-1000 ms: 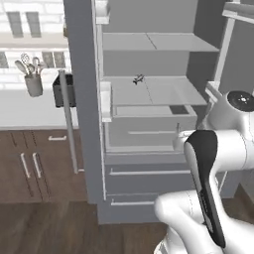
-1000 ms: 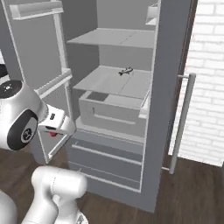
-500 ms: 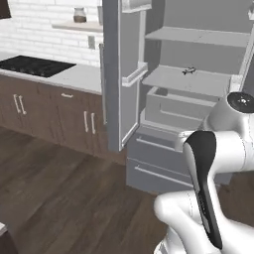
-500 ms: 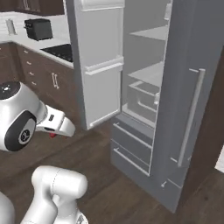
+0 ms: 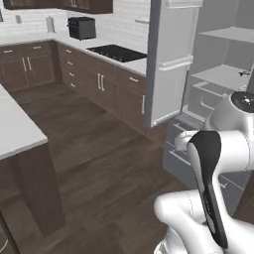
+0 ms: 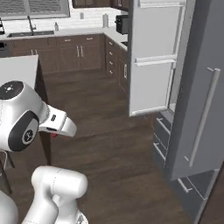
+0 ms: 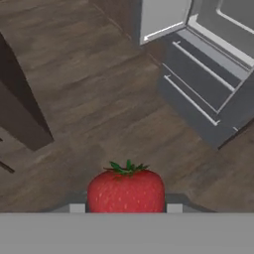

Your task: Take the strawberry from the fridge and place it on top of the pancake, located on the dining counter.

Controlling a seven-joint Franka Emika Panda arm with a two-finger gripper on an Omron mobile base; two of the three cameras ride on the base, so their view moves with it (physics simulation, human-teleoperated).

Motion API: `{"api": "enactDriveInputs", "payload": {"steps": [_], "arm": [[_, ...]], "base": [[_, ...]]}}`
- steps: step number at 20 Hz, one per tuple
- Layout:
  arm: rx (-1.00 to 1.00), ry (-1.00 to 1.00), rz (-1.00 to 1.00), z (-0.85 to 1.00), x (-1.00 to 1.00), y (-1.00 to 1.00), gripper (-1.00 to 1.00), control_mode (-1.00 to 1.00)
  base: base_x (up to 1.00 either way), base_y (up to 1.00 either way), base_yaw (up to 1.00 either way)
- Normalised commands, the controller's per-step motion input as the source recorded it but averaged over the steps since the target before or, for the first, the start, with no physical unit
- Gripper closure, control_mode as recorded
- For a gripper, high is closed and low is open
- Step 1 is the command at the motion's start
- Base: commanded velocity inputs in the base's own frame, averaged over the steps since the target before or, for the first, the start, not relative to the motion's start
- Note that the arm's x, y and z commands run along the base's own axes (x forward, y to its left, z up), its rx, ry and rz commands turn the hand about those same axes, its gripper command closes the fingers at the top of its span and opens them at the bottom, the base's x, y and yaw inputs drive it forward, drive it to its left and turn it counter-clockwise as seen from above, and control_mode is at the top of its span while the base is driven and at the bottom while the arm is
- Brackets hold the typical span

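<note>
Figure. The carry stage, seen as my base turned away from the fridge [image 6: 192, 87].

(a) Change. A second before, both base views looked straight into the open fridge, with its shelves and drawer close ahead. In this moment the whole scene had swung: the fridge stood off to one side behind my gripper [image 7: 126, 208], its door [image 5: 171, 59] still open, and dark wood floor [image 5: 99, 149] lay ahead of the hand. The shift belonged to the cameras riding on the base, not to the kitchen things.

(b) Tool and load. In the hand view my gripper was pinching the strawberry [image 7: 126, 191], the red berry sitting between the two fingertips with its green cap pointing away from the hand. In the right base view a small red spot showed under the hand, by the wrist.

(c) Meaning for the task. I judged the pick from the fridge done and the transport begun. A white counter corner [image 5: 17, 129] lay ahead of the gripper and to its side in the left base view; whether the pancake sat on it I could not tell.

(d) Writing. No brand, label or lettering could be read on the fridge, the cabinets [image 5: 99, 84] or the toaster [image 5: 82, 28].
</note>
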Motion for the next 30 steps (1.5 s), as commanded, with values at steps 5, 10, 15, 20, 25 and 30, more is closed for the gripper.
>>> {"api": "enactDriveInputs", "payload": {"steps": [5,10,15,20,25,30], "arm": [[0.0,0.0,0.0,0.0,0.0,0.0,1.0,1.0],[0.0,0.0,0.0,0.0,0.0,0.0,1.0,1.0],[0.0,0.0,0.0,0.0,0.0,0.0,1.0,1.0],[0.0,0.0,0.0,0.0,0.0,0.0,1.0,1.0],[0.0,0.0,0.0,0.0,0.0,0.0,1.0,1.0],[0.0,0.0,0.0,0.0,0.0,0.0,1.0,1.0]], "base": [[-0.39,0.81,0.44],[-0.18,1.0,0.44],[0.01,1.0,0.53],[0.18,1.0,0.61],[0.59,0.98,0.42],[0.91,0.85,-0.1]]}}
